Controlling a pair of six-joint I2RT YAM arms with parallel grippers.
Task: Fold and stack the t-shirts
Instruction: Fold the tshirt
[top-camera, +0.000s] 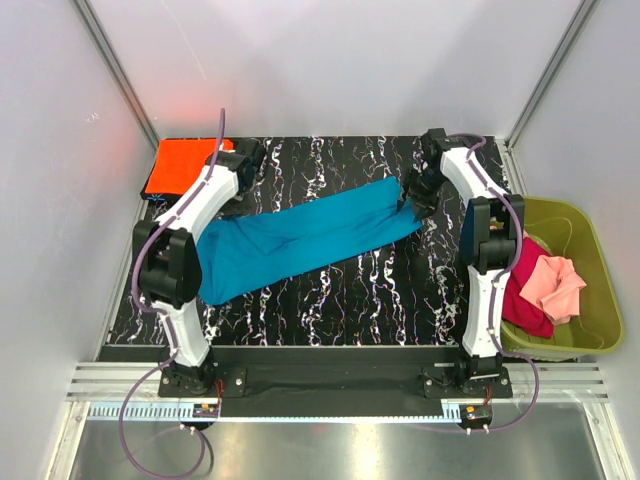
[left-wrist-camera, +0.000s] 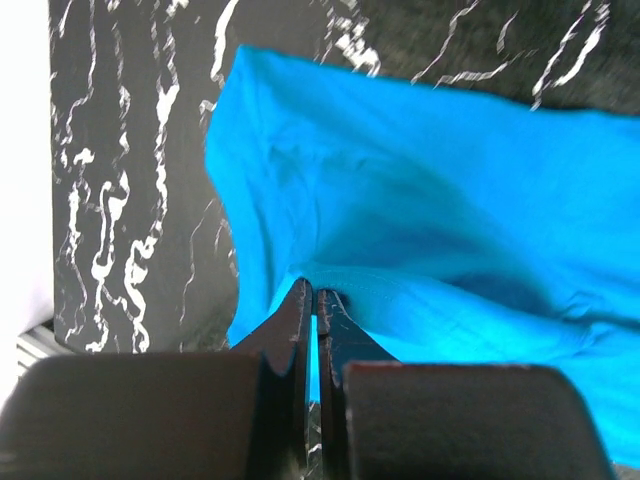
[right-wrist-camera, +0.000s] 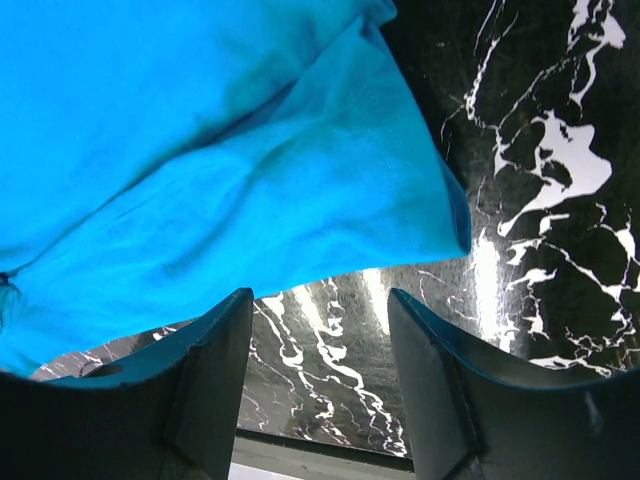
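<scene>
A teal-blue t-shirt (top-camera: 310, 235) lies stretched out diagonally on the black marbled table (top-camera: 380, 290). My left gripper (top-camera: 233, 207) is at its back-left end. In the left wrist view the jaws (left-wrist-camera: 315, 296) are shut on a fold of the teal cloth (left-wrist-camera: 420, 200). My right gripper (top-camera: 409, 203) hangs at the shirt's right end. In the right wrist view it stands open (right-wrist-camera: 320, 300) over bare table, nothing between its fingers, with the shirt's edge (right-wrist-camera: 220, 160) just ahead. A folded orange t-shirt (top-camera: 185, 165) lies at the back-left corner.
An olive-green bin (top-camera: 590, 270) stands off the table's right edge, holding a pink t-shirt (top-camera: 555, 285) and a magenta-red one (top-camera: 525, 300). White walls close in the back and both sides. The arm bases sit on a rail along the near edge.
</scene>
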